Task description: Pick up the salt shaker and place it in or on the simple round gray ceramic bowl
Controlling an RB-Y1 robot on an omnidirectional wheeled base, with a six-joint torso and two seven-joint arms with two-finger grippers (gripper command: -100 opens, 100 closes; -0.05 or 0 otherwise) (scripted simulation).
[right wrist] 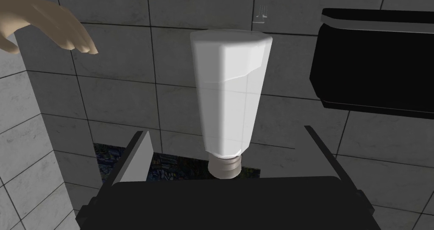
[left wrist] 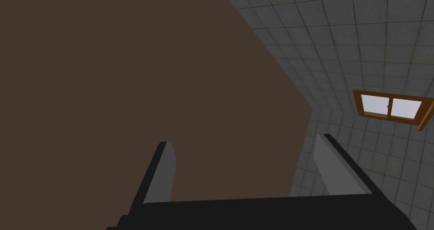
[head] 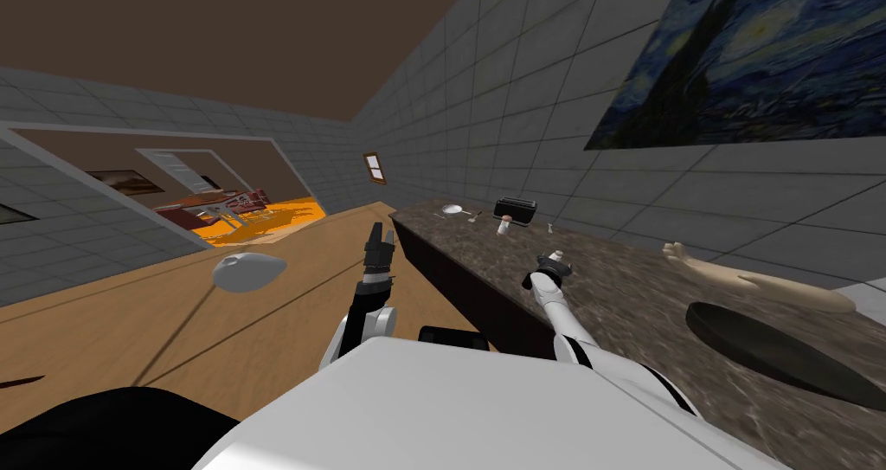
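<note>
Evidently the small white tapered salt shaker (right wrist: 229, 83) with its grey cap sits untouched between the spread fingers (right wrist: 142, 155) of our right claw (right wrist: 226, 131) above the dark speckled desk (head: 623, 274), and we judge it light, rigid and slick, best pinched mid-body.

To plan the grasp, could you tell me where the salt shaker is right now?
In the right wrist view the salt shaker sits between the right gripper's open fingers, over the counter, near the black toaster.
</note>
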